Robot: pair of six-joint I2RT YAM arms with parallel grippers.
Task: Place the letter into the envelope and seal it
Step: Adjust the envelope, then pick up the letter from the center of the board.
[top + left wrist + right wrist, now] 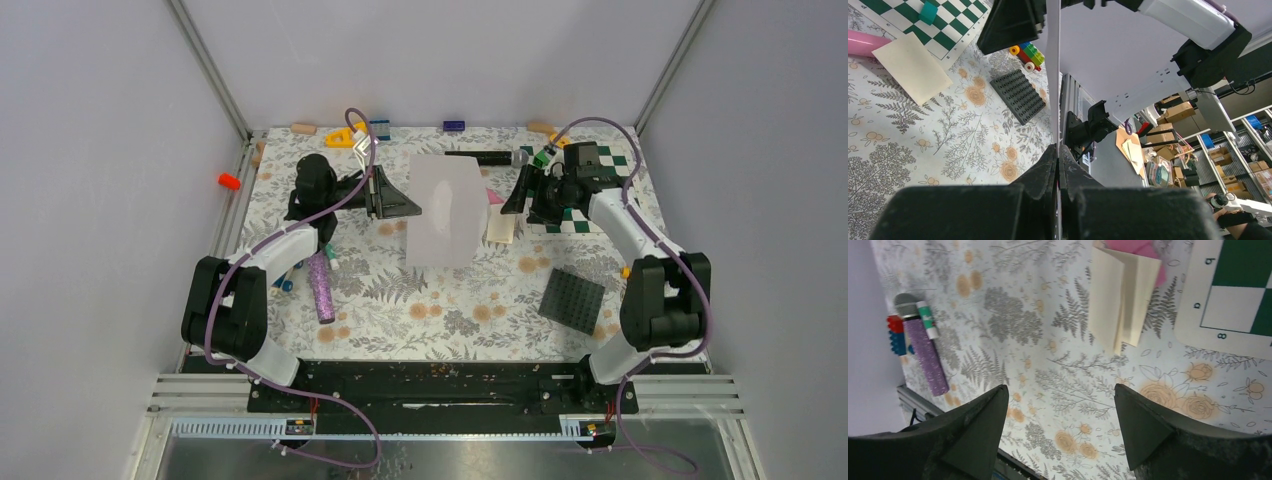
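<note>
The light grey envelope [443, 210] hangs above the middle of the floral table, and my left gripper [412, 208] is shut on its left edge. In the left wrist view the envelope [1053, 75] shows edge-on as a thin white strip running up from the closed left gripper [1058, 148]. The letter [500, 226], a folded cream sheet, lies on the table just right of the envelope, also seen as the letter [1123, 295] and the letter [912, 67]. My right gripper [515, 195] hovers over it, and this right gripper [1060, 425] stands open and empty.
A dark grey studded plate [572, 298] lies at the front right. A green-and-white checkerboard [590, 190] sits under the right arm. A purple glitter cylinder [322, 285] lies at the left, a pink object [1138, 247] beside the letter, and small blocks along the back edge.
</note>
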